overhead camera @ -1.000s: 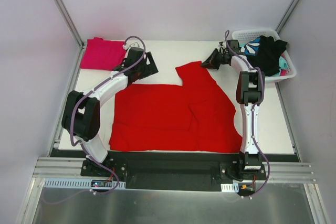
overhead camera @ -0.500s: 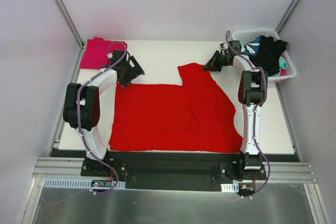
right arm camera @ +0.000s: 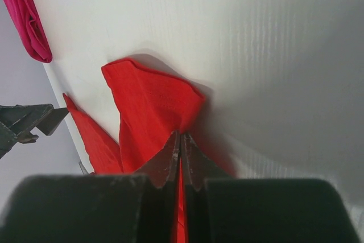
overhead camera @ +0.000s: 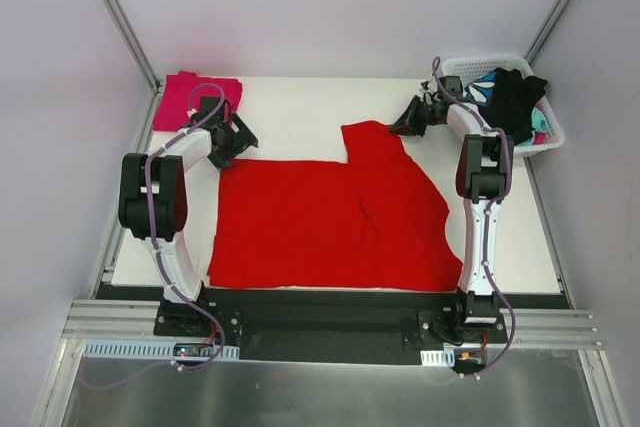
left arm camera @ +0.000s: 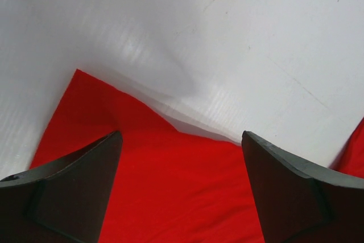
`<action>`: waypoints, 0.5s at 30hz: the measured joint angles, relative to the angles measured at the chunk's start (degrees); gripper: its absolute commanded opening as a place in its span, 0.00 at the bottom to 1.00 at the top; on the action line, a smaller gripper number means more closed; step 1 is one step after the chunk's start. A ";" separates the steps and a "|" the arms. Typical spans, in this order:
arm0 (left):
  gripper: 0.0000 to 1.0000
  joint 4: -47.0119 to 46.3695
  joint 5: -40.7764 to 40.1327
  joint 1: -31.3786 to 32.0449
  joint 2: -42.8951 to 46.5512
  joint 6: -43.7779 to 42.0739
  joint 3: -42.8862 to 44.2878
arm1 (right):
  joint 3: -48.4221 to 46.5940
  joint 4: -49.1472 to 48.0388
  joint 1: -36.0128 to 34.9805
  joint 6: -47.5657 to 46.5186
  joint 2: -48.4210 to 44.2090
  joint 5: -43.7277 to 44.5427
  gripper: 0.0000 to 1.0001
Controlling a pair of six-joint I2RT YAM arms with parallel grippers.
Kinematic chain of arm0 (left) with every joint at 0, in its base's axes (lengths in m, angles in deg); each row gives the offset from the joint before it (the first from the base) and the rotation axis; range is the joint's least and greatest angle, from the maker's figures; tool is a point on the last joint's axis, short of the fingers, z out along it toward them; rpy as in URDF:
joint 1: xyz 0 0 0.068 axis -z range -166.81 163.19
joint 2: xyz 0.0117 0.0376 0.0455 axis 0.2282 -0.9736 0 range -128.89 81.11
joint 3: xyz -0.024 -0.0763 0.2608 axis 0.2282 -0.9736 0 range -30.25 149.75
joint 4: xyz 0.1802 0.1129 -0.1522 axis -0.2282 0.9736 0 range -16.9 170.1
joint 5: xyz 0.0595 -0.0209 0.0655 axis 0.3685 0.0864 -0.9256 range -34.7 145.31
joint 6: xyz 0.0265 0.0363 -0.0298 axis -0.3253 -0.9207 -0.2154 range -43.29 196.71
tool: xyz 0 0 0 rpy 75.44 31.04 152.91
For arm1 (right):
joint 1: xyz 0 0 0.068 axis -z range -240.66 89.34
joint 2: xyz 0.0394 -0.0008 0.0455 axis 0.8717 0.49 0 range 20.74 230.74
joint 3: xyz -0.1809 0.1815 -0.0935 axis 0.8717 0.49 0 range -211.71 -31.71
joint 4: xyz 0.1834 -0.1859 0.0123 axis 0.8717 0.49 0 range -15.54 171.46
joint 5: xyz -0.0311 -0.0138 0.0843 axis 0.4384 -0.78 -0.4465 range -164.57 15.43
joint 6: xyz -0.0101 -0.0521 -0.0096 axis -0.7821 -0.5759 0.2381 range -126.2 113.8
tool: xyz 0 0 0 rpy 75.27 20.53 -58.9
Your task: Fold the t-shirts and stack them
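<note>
Magenta-pink t-shirt point(overhead camera: 195, 99) lies at far left corner of counter point(overhead camera: 300, 107). Left hand point(overhead camera: 226, 140), jaws wide and empty, hovers over far left corner of red t-shirt point(overhead camera: 320, 222), which is spread across centre of counter. Right hand point(overhead camera: 407, 125) is pinched tight on shirt's raised far edge. Basket point(overhead camera: 556, 139) at far right holds black and patterned garments. Risks: left hand closing short of hem would miss cloth. Uneven pull between hands could skew fold or tug thin pinch free.
</note>
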 measured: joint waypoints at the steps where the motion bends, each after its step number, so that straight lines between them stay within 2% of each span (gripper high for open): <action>1: 0.86 0.33 -0.37 0.00 0.00 -0.31 0.20 | 0.09 0.17 0.00 -0.02 0.00 0.00 0.01; 15: 0.79 3.37 -3.32 -3.21 -0.15 -2.86 1.01 | 0.46 0.52 0.11 -0.44 -0.02 -0.02 0.01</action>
